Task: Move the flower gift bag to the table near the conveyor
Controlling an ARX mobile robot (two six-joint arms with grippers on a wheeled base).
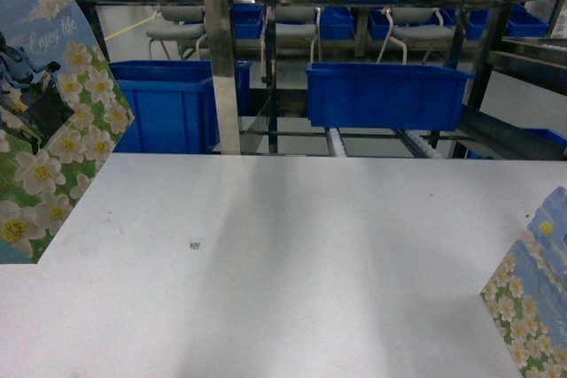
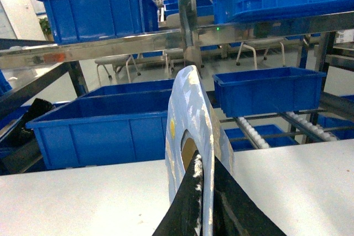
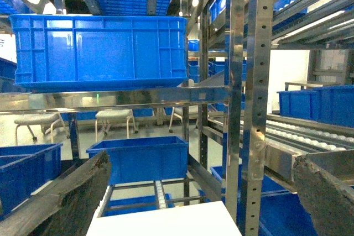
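Note:
The flower gift bag (image 1: 49, 121), sky blue and green with white blossoms, hangs tilted above the left edge of the white table (image 1: 292, 254). In the left wrist view my left gripper (image 2: 204, 164) is shut on the bag's pale blue top edge (image 2: 191, 114), with one black finger on each side of it. My right gripper (image 3: 202, 164) is open, its fingers wide apart with nothing between them, and it looks over a table corner (image 3: 166, 225). The conveyor's rollers (image 1: 416, 143) run just beyond the table's far edge.
A second flowered bag (image 1: 532, 307) stands at the table's front right corner. Blue bins (image 1: 385, 95) sit on the steel racks behind, one (image 1: 173, 104) at back left. A steel upright (image 1: 221, 50) rises at the far edge. Chairs stand further back.

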